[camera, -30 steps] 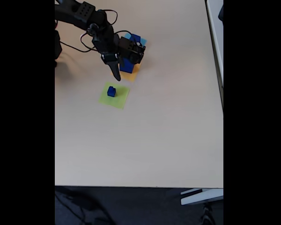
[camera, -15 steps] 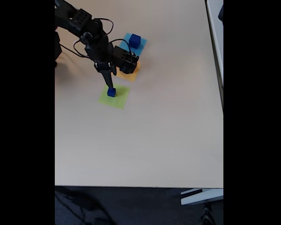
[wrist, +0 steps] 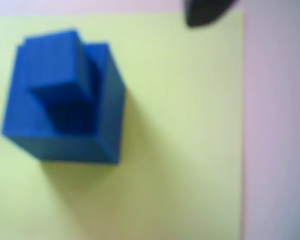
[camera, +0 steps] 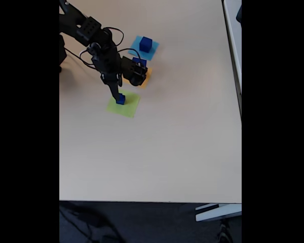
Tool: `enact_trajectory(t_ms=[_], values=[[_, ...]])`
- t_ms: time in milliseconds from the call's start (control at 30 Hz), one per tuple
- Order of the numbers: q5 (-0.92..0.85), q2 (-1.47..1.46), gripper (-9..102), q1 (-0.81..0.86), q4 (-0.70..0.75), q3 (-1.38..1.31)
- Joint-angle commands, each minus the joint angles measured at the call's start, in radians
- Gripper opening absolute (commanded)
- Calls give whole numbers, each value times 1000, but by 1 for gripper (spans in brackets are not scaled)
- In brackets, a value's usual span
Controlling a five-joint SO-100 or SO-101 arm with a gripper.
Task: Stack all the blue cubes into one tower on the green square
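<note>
Tool (camera: 116,96) hangs directly over the blue cubes (wrist: 65,100) — two blurred blocks stacked on the green square (wrist: 190,125); its grip cannot be told — seemingly positioned for the stack.

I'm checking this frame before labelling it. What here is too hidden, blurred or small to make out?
- End effector open or shut: too small in the fixed view.
- Large cube: mostly hidden by the arm.
- Blue shape on the green square: wrist view blurred, fine detail unclear.
</note>
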Motion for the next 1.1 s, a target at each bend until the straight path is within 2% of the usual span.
enact_trajectory(t_ms=[0,1067], values=[[-5,6,26,0,-17,-63],[-23,-61,24,-2,-15,-97]])
